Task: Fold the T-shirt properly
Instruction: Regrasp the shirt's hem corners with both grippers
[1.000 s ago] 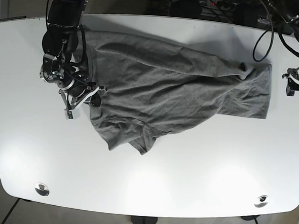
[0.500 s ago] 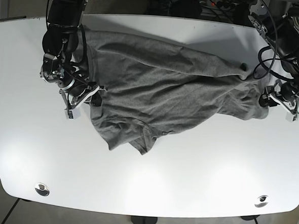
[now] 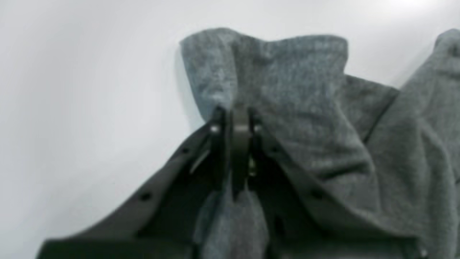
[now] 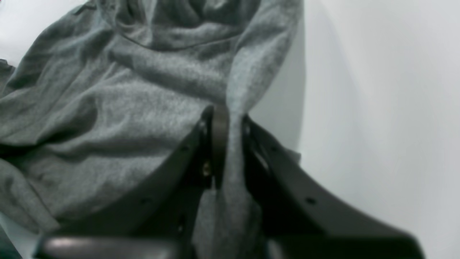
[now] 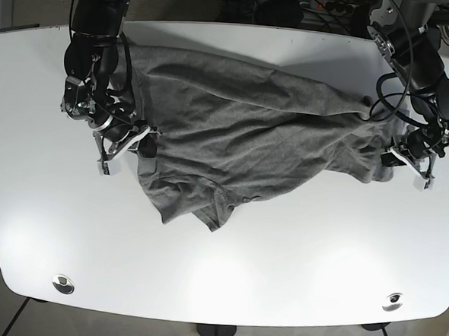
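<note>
While both arms grip: grey T-shirt (image 5: 249, 131) crumpled on bench (image 5: 279, 270).
Left gripper (image 3: 235, 118): arrived within last second, now pinching hem.
Right gripper (image 4: 224, 118): clamped on edge throughout.
Meaning: spreading can start.

– Where does the T-shirt (image 5: 249, 131) lie?
– Spread across the tabletop (image 5: 280, 263), toward its far side.
– And the arms?
– The right gripper (image 5: 135, 141) grips the shirt's left edge, the left gripper (image 5: 399, 153) its right edge.
</note>
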